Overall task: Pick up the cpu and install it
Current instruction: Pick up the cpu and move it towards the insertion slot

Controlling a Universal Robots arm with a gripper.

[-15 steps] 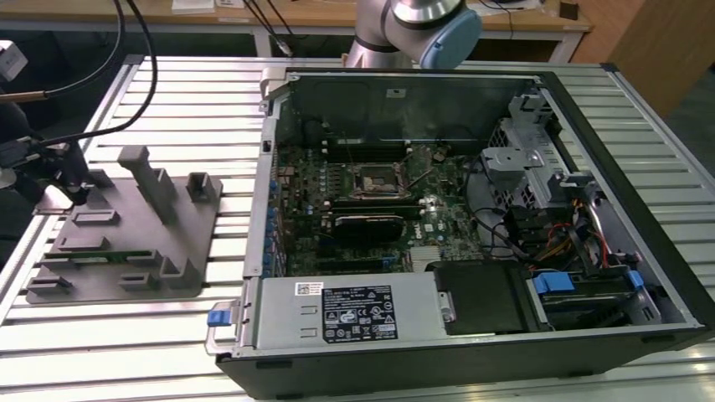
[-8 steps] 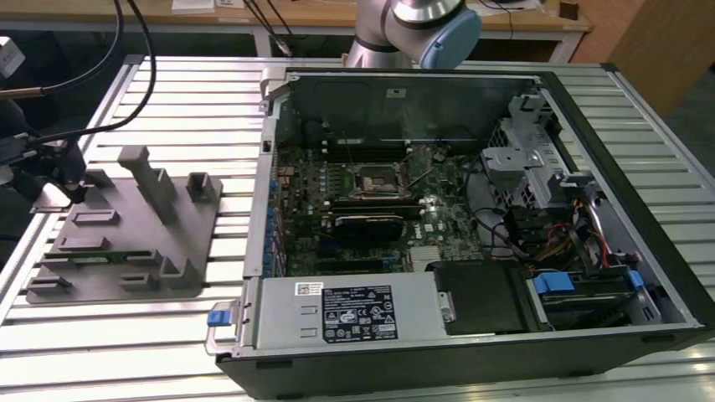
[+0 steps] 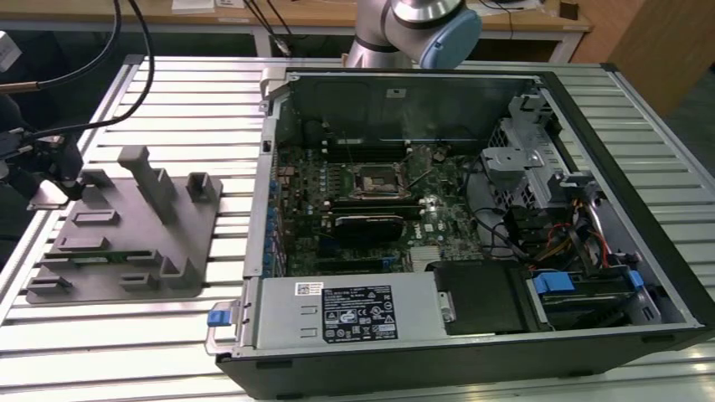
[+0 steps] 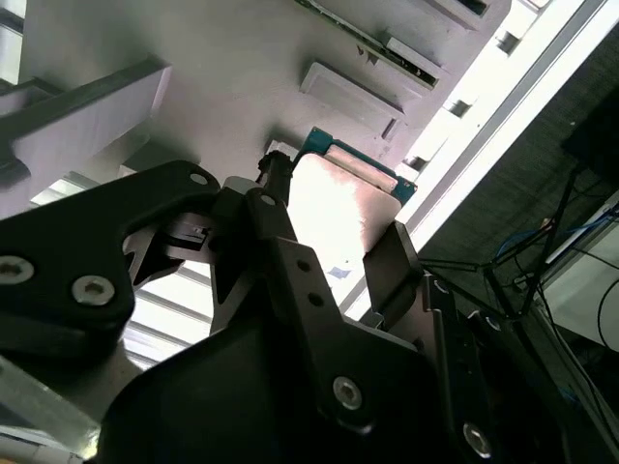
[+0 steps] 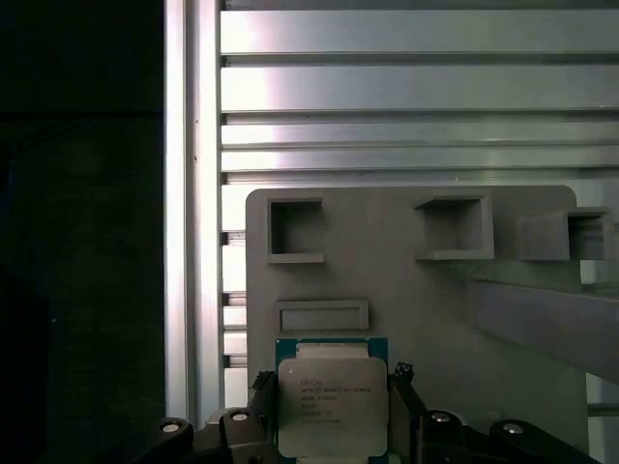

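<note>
Where both wrist views look down the gripper (image 5: 332, 379), the cpu (image 5: 332, 404) sits between its dark fingers (image 5: 263, 389), which press on two opposite edges. The first wrist view shows the chip's silver top and green rim, above a grey holder (image 5: 387, 280) with square pockets. The second wrist view shows it glaring white against the holder's pale face.

In the exterior view, the gripper (image 3: 54, 166) is at the exterior view's left edge, by the holder's (image 3: 123, 243) far left corner. An open case (image 3: 625, 109) fills the middle and the exterior view's right, with a bare socket (image 3: 374, 180) at its centre. All rest on a slatted metal table (image 3: 167, 92). The arm (image 3: 416, 25) and a wooden desk (image 3: 201, 15) are along the top edge.
</note>
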